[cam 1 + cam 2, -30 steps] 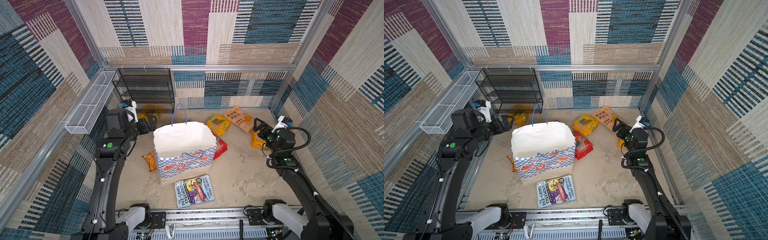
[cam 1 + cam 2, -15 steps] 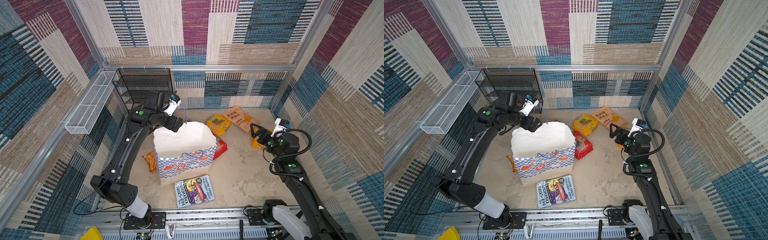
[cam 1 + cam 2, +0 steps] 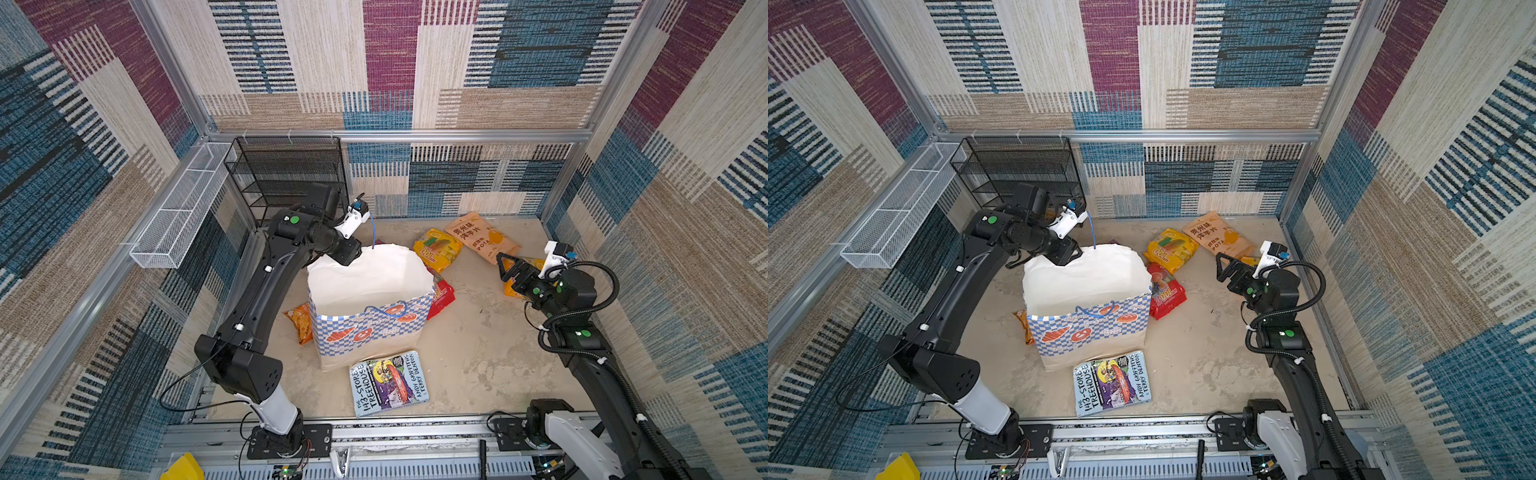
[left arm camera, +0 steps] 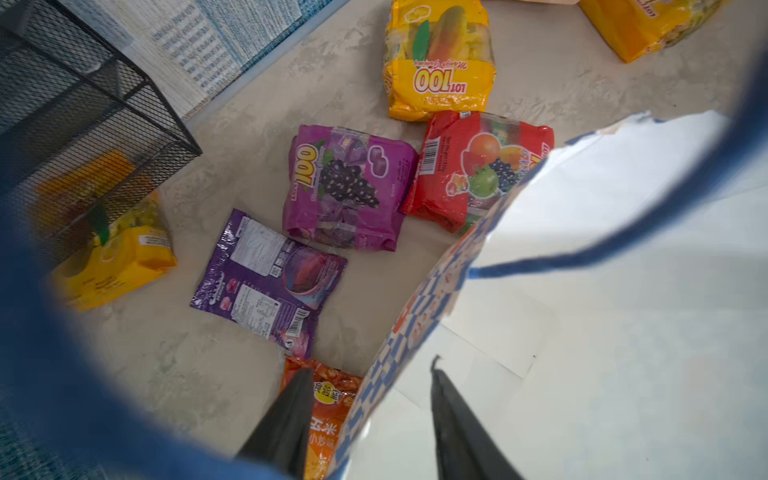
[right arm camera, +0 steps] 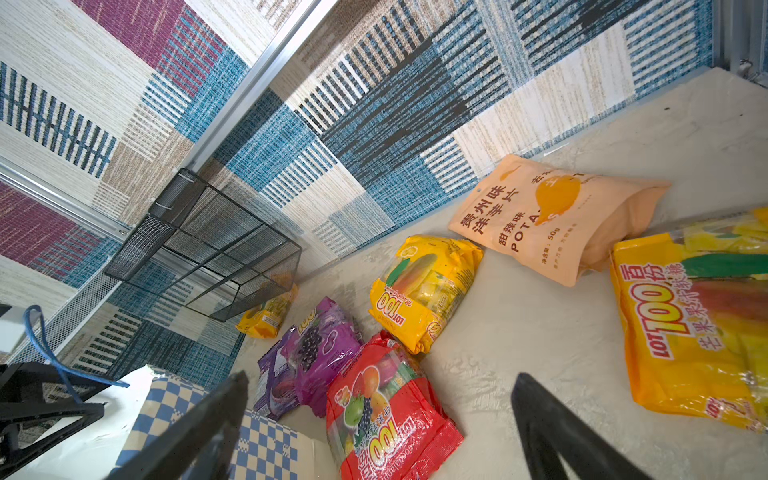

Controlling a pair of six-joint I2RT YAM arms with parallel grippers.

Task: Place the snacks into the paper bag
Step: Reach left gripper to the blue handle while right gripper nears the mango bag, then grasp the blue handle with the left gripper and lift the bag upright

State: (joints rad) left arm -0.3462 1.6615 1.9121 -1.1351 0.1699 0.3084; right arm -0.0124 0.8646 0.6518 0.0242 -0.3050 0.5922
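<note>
Left gripper (image 3: 350, 258) sits at the rear-left rim of the paper bag (image 3: 365, 328), centre frame. Its jaws are part-closed with a gap showing: one finger (image 4: 291, 415) outside the wall, one inside. Orange packet (image 3: 301, 322) lies against the bag's left side, red packet (image 3: 442, 297) against its right. Yellow LOT 100 packet (image 3: 436, 249) and pale orange potato-chip packet (image 3: 482, 237) lie up-right of centre. Right gripper (image 3: 505, 266) is at right, jaws wide, empty.
</note>
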